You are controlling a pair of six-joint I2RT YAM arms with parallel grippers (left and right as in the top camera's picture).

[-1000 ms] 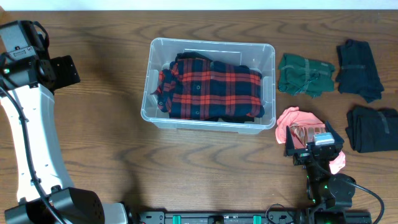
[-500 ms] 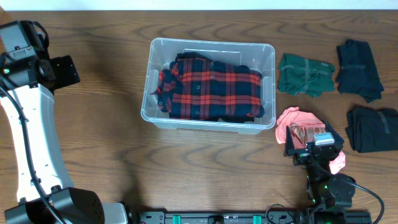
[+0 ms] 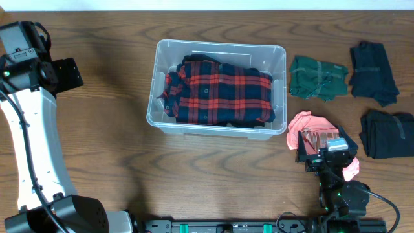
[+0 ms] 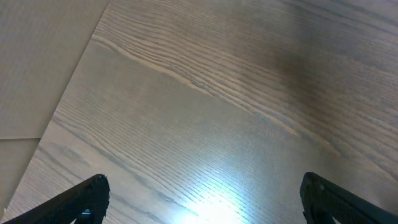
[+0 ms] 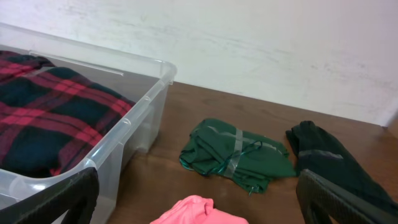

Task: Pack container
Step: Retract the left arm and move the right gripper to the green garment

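Even, bright lighting from above, with soft shadows. Left wrist view: white glare patch on the brown wood-grain table [image 4: 186, 124], low centre; faint shadow upper right.

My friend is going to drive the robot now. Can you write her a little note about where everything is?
Left gripper: open, empty, over the bare wooden table, far left of the bin.
Right gripper: open, empty, over the crumpled pink garment.
Clear plastic rectangular container: mid-table, holding a folded red-and-navy plaid shirt.
Done: plaid shirt packed.
Left: pink garment, folded green garment, far dark navy garment and near dark navy garment, all on the table to the right of the container.
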